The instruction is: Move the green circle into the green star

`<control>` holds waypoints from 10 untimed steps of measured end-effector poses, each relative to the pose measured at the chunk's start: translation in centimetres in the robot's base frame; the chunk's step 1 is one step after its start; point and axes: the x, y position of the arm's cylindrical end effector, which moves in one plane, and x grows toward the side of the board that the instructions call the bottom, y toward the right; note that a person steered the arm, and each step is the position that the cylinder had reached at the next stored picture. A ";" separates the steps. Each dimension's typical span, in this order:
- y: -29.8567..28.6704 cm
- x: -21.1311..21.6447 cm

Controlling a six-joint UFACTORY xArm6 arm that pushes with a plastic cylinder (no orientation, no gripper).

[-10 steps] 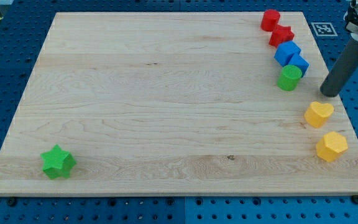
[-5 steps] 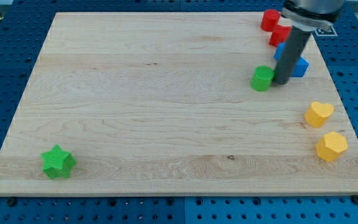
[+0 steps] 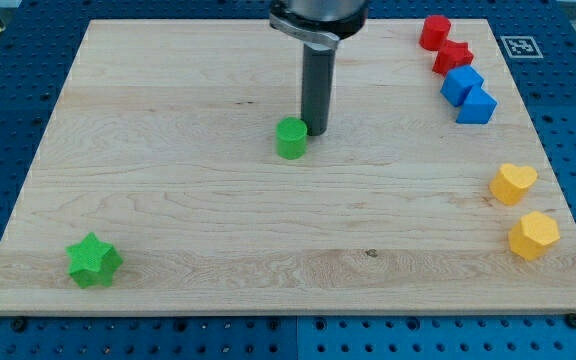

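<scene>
The green circle [image 3: 291, 138] is a small green cylinder near the middle of the wooden board [image 3: 168, 100]. My tip [image 3: 315, 131] stands right against its upper right side, touching it or nearly so. The green star [image 3: 94, 261] lies at the view's bottom left corner of the board, far from the circle and the tip.
At the view's top right are a red cylinder [image 3: 434, 32], a red star-like block [image 3: 453, 57] and two blue blocks [image 3: 462, 84] [image 3: 477, 105]. At the right edge lie a yellow heart [image 3: 513, 184] and a yellow hexagon [image 3: 534, 236].
My tip has swept from the board's right edge leftwards to the middle, pushing the green circle with it away from the blue blocks. The other blocks have stayed put.
</scene>
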 end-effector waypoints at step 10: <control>-13.6 8.5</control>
